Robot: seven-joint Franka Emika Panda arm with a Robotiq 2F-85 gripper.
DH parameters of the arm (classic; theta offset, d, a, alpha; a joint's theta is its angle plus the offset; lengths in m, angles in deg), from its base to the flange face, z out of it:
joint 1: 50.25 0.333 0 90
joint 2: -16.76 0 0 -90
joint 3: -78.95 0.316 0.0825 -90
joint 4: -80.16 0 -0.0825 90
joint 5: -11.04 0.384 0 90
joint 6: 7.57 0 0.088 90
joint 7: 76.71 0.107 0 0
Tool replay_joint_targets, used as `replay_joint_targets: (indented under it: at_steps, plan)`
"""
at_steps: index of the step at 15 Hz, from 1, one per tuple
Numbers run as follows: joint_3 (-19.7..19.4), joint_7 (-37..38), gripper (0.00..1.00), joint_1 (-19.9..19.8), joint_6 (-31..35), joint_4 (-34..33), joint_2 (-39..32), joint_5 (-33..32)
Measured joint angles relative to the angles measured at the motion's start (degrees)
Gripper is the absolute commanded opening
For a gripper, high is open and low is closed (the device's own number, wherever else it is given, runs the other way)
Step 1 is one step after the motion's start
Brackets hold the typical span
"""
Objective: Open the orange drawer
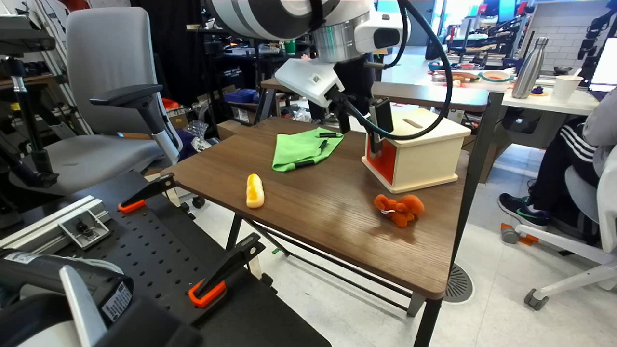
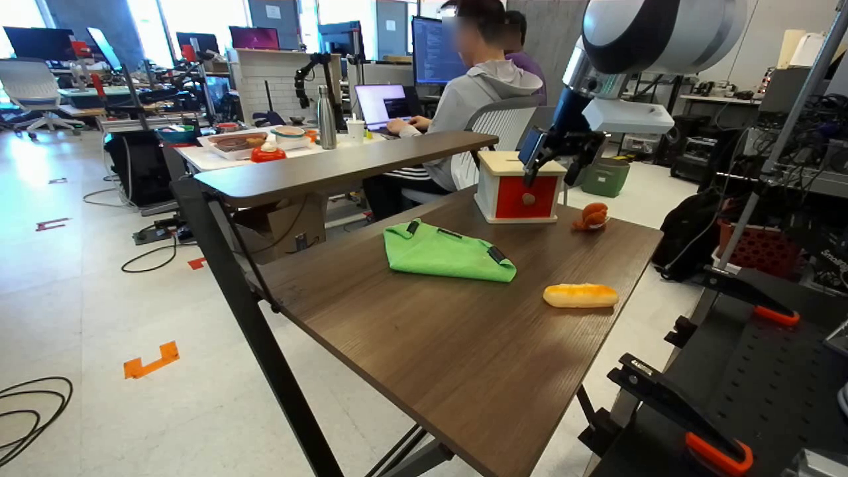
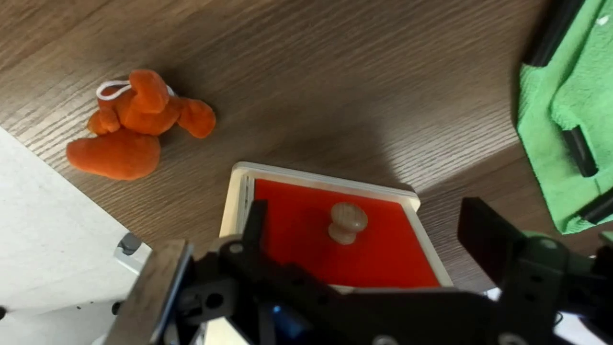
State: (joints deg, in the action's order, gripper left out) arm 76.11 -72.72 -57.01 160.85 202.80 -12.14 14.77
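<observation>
The orange drawer (image 1: 387, 166) has a flat red-orange front with a round wooden knob. Its front sits level inside a light tan wooden box (image 1: 429, 159), so it looks closed. In an exterior view the drawer (image 2: 510, 199) and its knob (image 2: 528, 199) face the camera. In the wrist view the drawer front (image 3: 388, 258) and knob (image 3: 347, 221) lie between my fingers, apart from both. My gripper (image 3: 364, 211) is open and empty, pointing down in front of the drawer; it also shows in both exterior views (image 1: 360, 140) (image 2: 550, 180). My gripper hides the near part of the drawer front.
A lumpy orange-red toy (image 3: 143, 117) lies beside the box. A green cloth (image 1: 303, 152) with black strips lies on the other side. A yellow bread-shaped object (image 2: 580, 296) lies near the table's edge. A raised wooden shelf (image 2: 344, 162) stands behind.
</observation>
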Motion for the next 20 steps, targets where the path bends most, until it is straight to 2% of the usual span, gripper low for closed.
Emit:
replay_joint_targets:
  at_steps: [5, 13, 20]
  plan:
    - [-1.49, 1.4, 1.0, 0.76, 3.79, -1.86, -4.1, 0.0]
    - [-4.71, 3.5, 1.0, 4.22, 7.15, -3.86, -8.57, 0.0]
    - [-3.29, 3.77, 1.0, 4.62, 7.15, -5.27, -9.18, 0.02]
